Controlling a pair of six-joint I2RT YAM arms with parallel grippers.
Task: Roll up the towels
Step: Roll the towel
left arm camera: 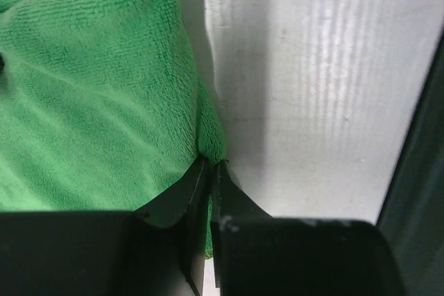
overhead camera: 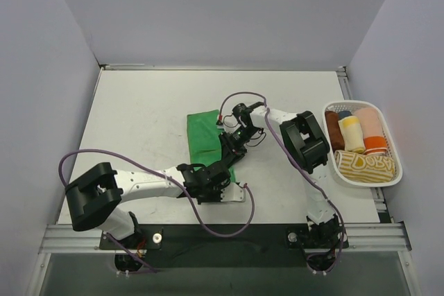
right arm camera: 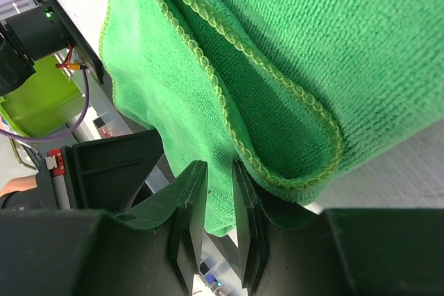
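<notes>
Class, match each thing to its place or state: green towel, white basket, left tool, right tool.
Things:
1. green towel
2. white basket
3. left tool
4. right tool

Places or states:
A. at the right edge of the table, rolled towels inside
B. shut on the towel's near edge, toward its left corner
C. lying mid-table
D. pinching the towel's right edge, farther back

Pairs: 1-C, 2-A, 3-B, 4-D

Both arms reach inward, the left tool (left arm camera: 210, 166) and right tool (right arm camera: 218, 171) pinched nearly closed.
</notes>
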